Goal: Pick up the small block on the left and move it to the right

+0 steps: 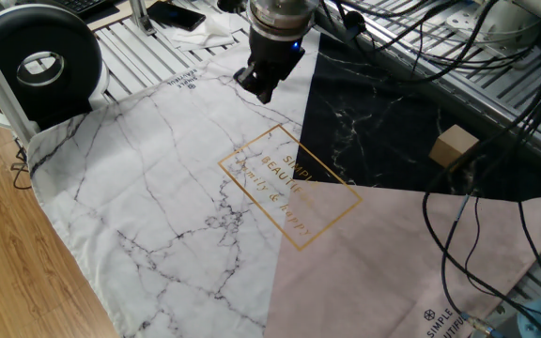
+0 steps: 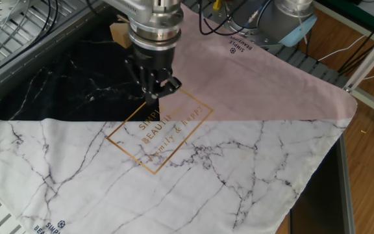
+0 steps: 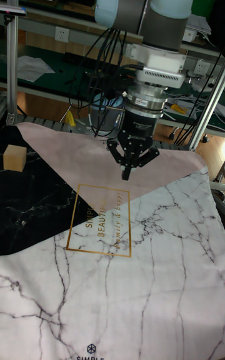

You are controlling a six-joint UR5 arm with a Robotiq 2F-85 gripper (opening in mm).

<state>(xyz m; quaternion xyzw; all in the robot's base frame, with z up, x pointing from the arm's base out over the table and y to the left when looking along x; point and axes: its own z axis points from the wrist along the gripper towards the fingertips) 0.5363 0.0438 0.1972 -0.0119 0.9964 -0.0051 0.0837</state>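
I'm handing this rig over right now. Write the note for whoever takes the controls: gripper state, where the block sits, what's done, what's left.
Gripper: fingers closed together, holding nothing, hanging above the cloth near the gold-framed lettering.
Small block: sitting untouched on the black marble section, near that edge of the cloth and well apart from the gripper. In the tall fixed view it is at far left.
Done: nothing yet; the block is not grasped or lifted.
Left: bring the gripper over the block, open the fingers, descend, grasp, lift, carry it to the right side and set it down.
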